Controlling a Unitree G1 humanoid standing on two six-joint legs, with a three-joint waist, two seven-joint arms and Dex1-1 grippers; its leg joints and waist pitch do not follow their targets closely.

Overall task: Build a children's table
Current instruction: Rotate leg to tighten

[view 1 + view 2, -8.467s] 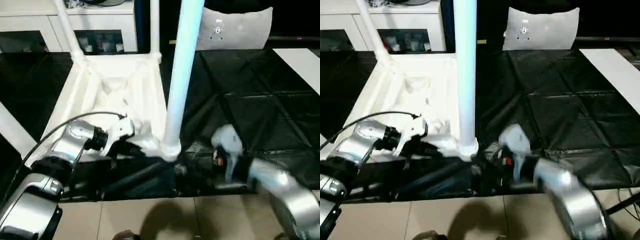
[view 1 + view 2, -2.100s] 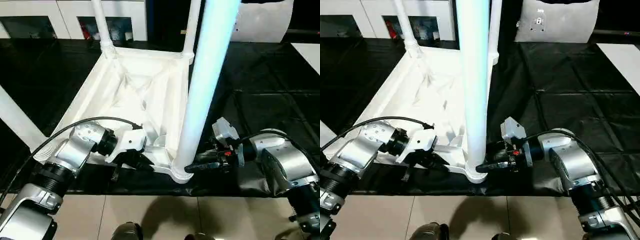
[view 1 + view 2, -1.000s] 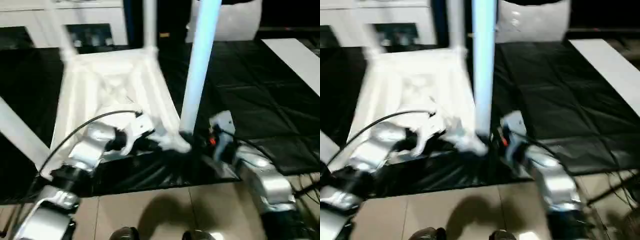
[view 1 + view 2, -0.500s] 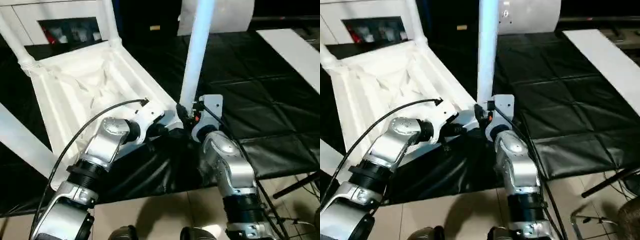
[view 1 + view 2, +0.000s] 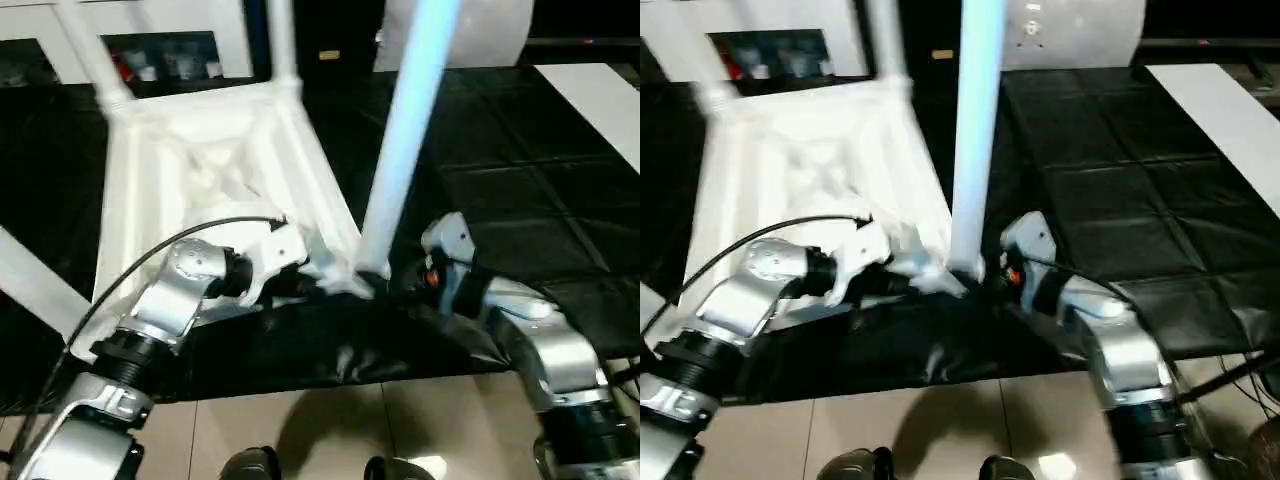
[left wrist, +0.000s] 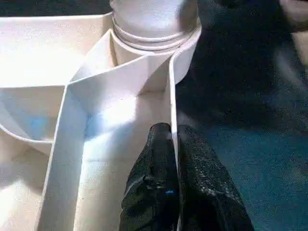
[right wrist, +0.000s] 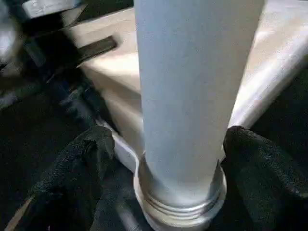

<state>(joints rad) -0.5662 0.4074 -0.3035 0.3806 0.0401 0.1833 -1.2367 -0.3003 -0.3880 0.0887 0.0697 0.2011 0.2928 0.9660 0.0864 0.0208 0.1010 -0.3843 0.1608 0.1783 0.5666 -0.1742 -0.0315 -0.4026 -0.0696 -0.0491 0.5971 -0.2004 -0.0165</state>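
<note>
Nearest the robot, the white plastic rectangular tabletop (image 5: 215,170) lay upside down on the black sheet-covered counter (image 5: 520,170), ribbed underside up.

Left gripper (image 6: 171,132): black fingers pressed together, pinching the thin white side wall (image 6: 169,103) of the tabletop just beside the near corner socket (image 6: 185,53). One finger sat inside the wall, one outside.

Right gripper (image 7: 180,144): black fingers (image 7: 84,159) spread wide on either side of the long white cylindrical tube leg (image 5: 400,160), at its foot where it entered the near corner socket. Neither finger was seen pressing on the tube.

The leg rose from that socket, leaning slightly in the left eye view. A threaded band (image 7: 180,202) showed at its base above the socket rim, so seating looked incomplete; this is a judgement.

Farther off, two more white tube legs (image 5: 95,55) (image 5: 282,45) stood in the far corners. Beyond them, white cabinets with dark openings (image 5: 165,55).

Step in hand, judged: re-gripping the near leg to turn it home.
- Keep the left pinch firm so the tabletop does not swivel on the slick sheet.
- Close the right fingers squarely across the tube, low down.
- Hold the leg true to the socket axis; a tilted leg may bind on the thread.
</note>
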